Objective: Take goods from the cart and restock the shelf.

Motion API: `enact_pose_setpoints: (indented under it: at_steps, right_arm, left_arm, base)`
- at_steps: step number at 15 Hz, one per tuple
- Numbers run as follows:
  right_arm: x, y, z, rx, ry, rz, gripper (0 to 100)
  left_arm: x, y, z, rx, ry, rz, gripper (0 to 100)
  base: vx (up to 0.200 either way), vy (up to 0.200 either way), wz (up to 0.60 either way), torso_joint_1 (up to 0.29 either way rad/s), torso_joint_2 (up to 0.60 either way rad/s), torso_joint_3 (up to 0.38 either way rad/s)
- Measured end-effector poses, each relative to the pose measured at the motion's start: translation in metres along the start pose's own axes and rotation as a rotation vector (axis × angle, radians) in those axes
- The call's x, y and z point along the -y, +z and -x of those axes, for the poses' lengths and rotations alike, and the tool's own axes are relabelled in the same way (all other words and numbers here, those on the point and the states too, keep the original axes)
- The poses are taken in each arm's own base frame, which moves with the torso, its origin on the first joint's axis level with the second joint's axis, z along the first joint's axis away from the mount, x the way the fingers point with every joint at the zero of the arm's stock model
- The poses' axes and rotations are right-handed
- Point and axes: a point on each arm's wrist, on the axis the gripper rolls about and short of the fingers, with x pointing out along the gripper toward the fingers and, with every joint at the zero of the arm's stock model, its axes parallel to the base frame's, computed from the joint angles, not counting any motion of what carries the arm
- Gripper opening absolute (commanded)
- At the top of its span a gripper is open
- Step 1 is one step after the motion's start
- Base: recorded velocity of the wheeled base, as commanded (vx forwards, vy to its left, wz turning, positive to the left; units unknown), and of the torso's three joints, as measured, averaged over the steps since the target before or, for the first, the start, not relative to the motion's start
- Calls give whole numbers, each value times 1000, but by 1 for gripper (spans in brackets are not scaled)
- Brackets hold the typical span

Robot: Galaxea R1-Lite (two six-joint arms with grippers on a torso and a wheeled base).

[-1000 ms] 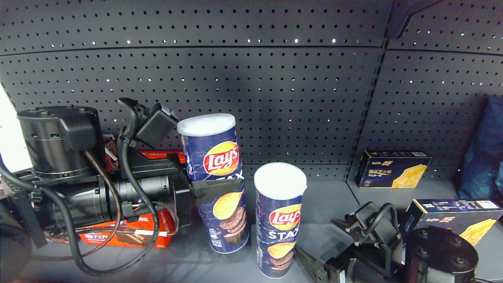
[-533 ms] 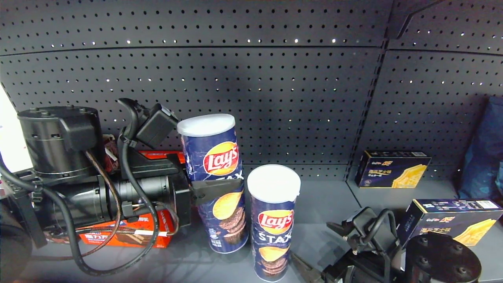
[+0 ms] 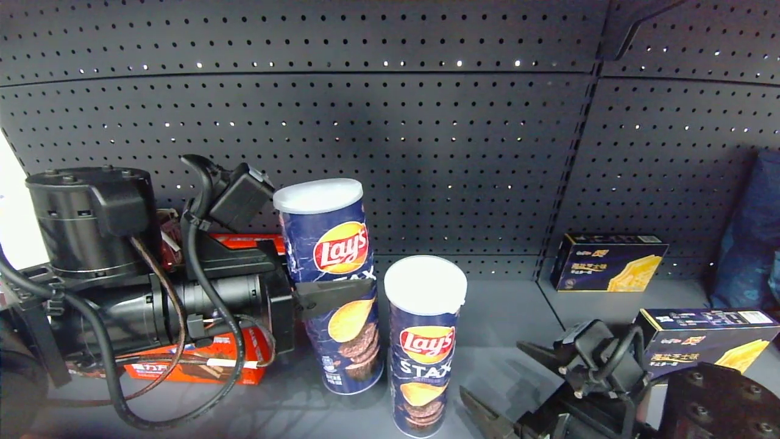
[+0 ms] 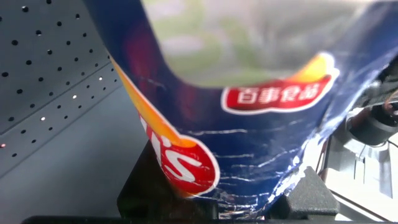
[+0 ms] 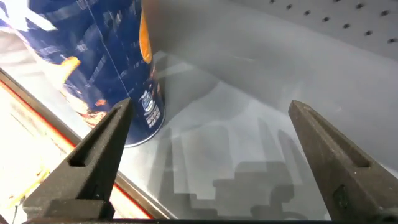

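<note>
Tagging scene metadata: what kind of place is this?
Likely a shop aisle: dark perforated metal back panel, tall blue chip cans with white lids, navy-and-yellow snack boxes on a grey shelf.

You face a dark back wall (image 3: 426, 134) full of small holes, and little dots of light shine through some of them. A slim upright post (image 3: 570, 177) splits it toward 3 o'clock. The flat grey shelf (image 3: 506, 317) lies at 6 o'clock. Bright white light (image 3: 13, 225) shows at 9 o'clock.
</note>
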Motion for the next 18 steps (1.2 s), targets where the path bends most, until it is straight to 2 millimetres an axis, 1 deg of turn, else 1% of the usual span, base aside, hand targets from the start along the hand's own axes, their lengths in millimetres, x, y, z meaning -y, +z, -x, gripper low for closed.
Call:
enact_pose_setpoints:
  at_steps: [1, 3, 6, 8, 10, 13, 15, 16, 18]
  right_arm:
    - [4, 5, 5, 26, -10, -1, 100]
    - [19, 20, 19, 102, -57, 20, 100]
    - [37, 41, 45, 223, -124, 38, 100]
    - [55, 49, 61, 291, -214, 29, 100]
    - [68, 53, 81, 344, -301, 31, 100]
    - [82, 48, 105, 375, -414, 38, 100]
    - [95, 37, 127, 375, -566, 43, 100]
    - [97, 31, 138, 361, -622, 44, 100]
    - [93, 13, 161, 295, -687, 44, 100]
  left_arm:
    - [-1, 0, 1, 1, 6, 1, 0]
    - [-3, 1, 4, 6, 18, 1, 0]
    - [-4, 2, 10, 15, 37, -1, 0]
    - [-2, 3, 14, 24, 55, -6, 0]
    - [-3, 5, 19, 34, 71, -10, 0]
    - [-5, 7, 25, 46, 110, -15, 0]
    - [-8, 6, 28, 48, 146, -14, 0]
    - [-8, 7, 28, 50, 150, -16, 0]
    - [-9, 9, 29, 57, 152, -20, 0]
  base:
    - [0, 0, 0, 0, 0, 0]
    - [0, 0, 0, 0, 0, 0]
    - [0, 0, 0, 0, 0, 0]
    - [0, 0, 0, 0, 0, 0]
    - [0, 0, 0, 0, 0, 0]
    - [0, 0, 0, 0, 0, 0]
    - [0, 0, 0, 0, 0, 0]
    - [0, 0, 0, 0, 0, 0]
    - [0, 0, 0, 0, 0, 0]
